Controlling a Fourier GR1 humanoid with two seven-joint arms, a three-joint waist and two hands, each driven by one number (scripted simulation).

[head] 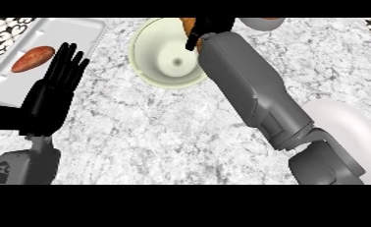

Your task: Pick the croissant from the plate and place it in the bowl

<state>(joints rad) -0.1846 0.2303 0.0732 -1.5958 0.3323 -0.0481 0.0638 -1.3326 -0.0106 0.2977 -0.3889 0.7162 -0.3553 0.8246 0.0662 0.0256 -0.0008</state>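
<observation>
So right hand (212,25) is curled round the croissant (188,25), just past the bowl (156,66) rim. Looks like the placing step. Next: bring it back over bowl centre, lower, uncurl fingers. Left hand (51,88) rests open, far left.

White tray (80,30) at upper left, reddish-brown oval food (33,59) lying in it; speckled grey counter (159,132) beneath.

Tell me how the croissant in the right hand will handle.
Probably light: the right hand alone holds the croissant at the rim of the bowl. Its visible end is narrow, not round, so rolling seems unlikely. Possibly crushable; the hand hides most of it.
</observation>
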